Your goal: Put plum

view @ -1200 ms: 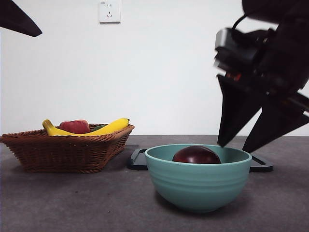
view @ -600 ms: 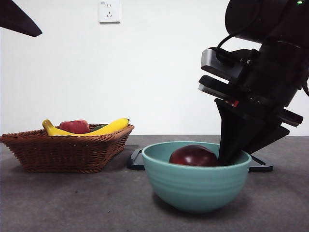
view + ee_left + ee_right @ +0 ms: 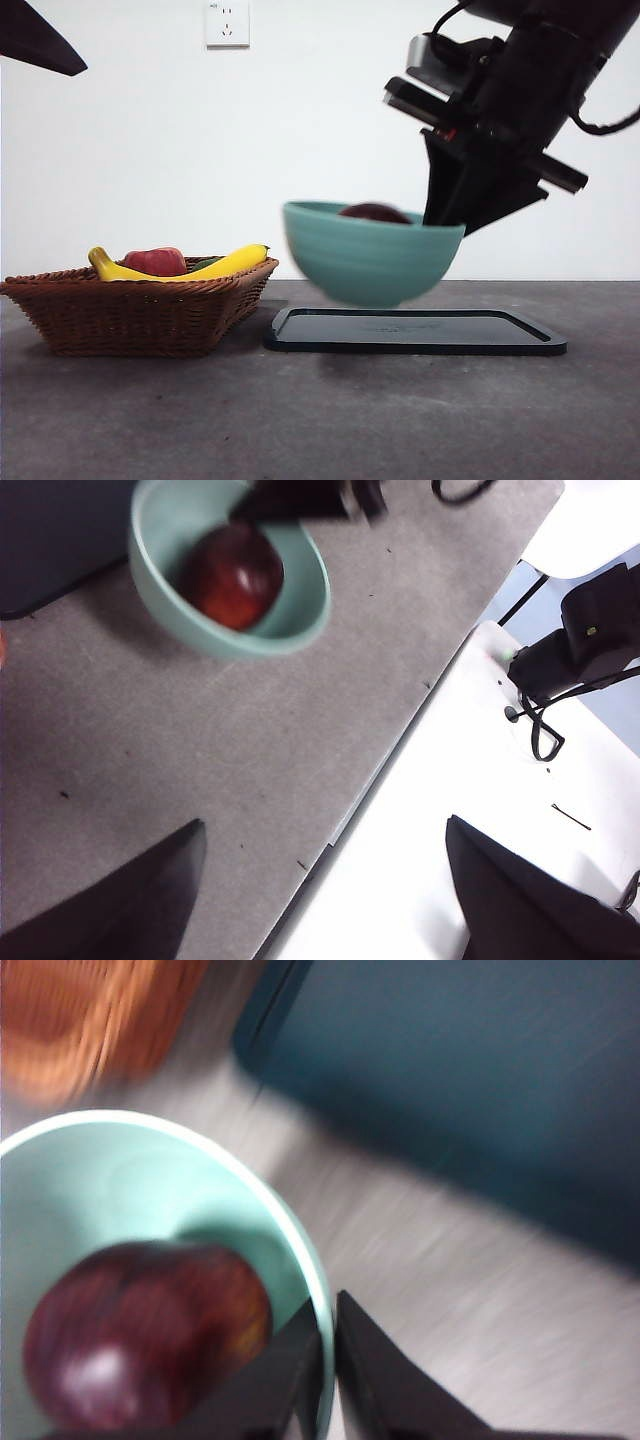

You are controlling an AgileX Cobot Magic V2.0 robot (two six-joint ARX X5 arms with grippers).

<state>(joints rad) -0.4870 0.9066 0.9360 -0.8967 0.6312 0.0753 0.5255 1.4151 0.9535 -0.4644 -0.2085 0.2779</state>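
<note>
The dark maroon plum [image 3: 375, 212] lies inside a teal bowl [image 3: 365, 255]. My right gripper [image 3: 445, 215] is shut on the bowl's right rim and holds the bowl in the air, slightly tilted, in front of the left part of a dark tray [image 3: 415, 332]. In the right wrist view the jaws of this gripper [image 3: 328, 1310] pinch the rim of the bowl [image 3: 270, 1210], with the plum [image 3: 150, 1345] just beside them. The left wrist view shows the bowl [image 3: 300, 630] and plum [image 3: 232, 575] from farther off. My left gripper [image 3: 322, 825] is open and holds nothing.
A wicker basket [image 3: 140, 305] at the left holds a yellow banana [image 3: 220, 265] and a red apple-like fruit [image 3: 155, 262]. The waiting left arm shows as a black tip [image 3: 35, 40] at the top left corner. The table's edge [image 3: 380, 770] runs near the left gripper.
The right gripper came down onto the bowl's rim, shut on it, and has lifted the bowl with the plum off the table, up, slightly left and toward the tray.
</note>
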